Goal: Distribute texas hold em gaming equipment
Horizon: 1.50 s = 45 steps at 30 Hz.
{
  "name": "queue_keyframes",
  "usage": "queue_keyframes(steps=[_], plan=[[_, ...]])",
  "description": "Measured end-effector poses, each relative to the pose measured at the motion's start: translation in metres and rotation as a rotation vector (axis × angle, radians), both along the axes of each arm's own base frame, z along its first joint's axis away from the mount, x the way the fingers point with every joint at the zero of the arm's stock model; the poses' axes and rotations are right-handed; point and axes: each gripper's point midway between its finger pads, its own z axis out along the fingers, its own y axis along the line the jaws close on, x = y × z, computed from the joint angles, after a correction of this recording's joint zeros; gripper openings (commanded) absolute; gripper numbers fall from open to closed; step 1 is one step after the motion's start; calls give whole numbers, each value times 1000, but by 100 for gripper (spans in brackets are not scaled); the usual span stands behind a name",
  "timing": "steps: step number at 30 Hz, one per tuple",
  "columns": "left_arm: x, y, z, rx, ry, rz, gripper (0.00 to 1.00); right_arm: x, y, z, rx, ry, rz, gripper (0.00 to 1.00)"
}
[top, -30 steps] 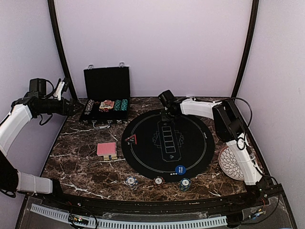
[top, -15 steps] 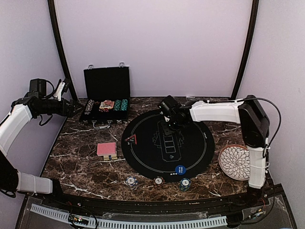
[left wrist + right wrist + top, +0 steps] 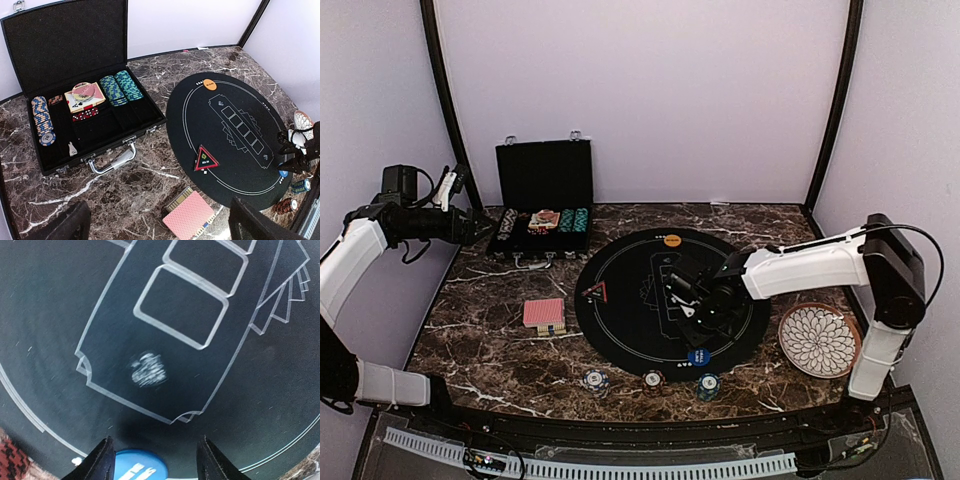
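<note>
A red-backed card deck (image 3: pixel 544 314) lies on the marble left of the round black mat (image 3: pixel 620 325); it also shows in the left wrist view (image 3: pixel 191 216). On the mat lie a red triangle token (image 3: pixel 597 292), an orange disc (image 3: pixel 672 240) at the far rim and a blue disc (image 3: pixel 698 356) near the front rim. Three chip stacks (image 3: pixel 652 380) sit in front of the mat. My right gripper (image 3: pixel 703 322) hangs open over the mat, the blue disc (image 3: pixel 137 466) between its fingertips below. My left gripper (image 3: pixel 470 228) is open, raised at the far left, holding nothing.
An open black case (image 3: pixel 544 195) at the back left holds chip rows, cards and dice (image 3: pixel 85 95). A white patterned plate (image 3: pixel 817 340) stands at the right, by the right arm's base. The mat has printed card outlines (image 3: pixel 180 307).
My right gripper has swept from the mat's far rim toward the front, over the blue disc. The orange disc now shows at the far rim. The left arm has not moved.
</note>
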Motion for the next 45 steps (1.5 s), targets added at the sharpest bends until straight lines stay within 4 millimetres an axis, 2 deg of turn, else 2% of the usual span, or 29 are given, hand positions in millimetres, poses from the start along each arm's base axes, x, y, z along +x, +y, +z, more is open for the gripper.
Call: queue_keyframes(steps=[5, 11, 15, 22, 30, 40, 42, 45], plan=[[-1, -1, 0, -3, 3, -4, 99, -16, 7, -2, 1, 19, 40, 59], [-1, -1, -1, -5, 6, -5, 99, -23, 9, -4, -1, 30, 52, 59], [-1, -1, 0, -5, 6, -5, 99, -29, 0, -13, -25, 47, 42, 59], [0, -1, -3, -7, 14, -4, 99, -33, -13, -13, -22, 31, 21, 58], [1, -1, -3, -14, 19, 0, 99, -23, -30, -14, -20, 16, -26, 52], [2, -1, 1, -13, 12, 1, 99, 2, -74, -12, -40, -17, -136, 48], [2, -1, 1, -12, 12, 1, 99, 4, -79, -12, -54, -24, -145, 52], [2, -1, 1, -12, 11, 0, 99, 4, -83, -11, -70, -27, -153, 67]])
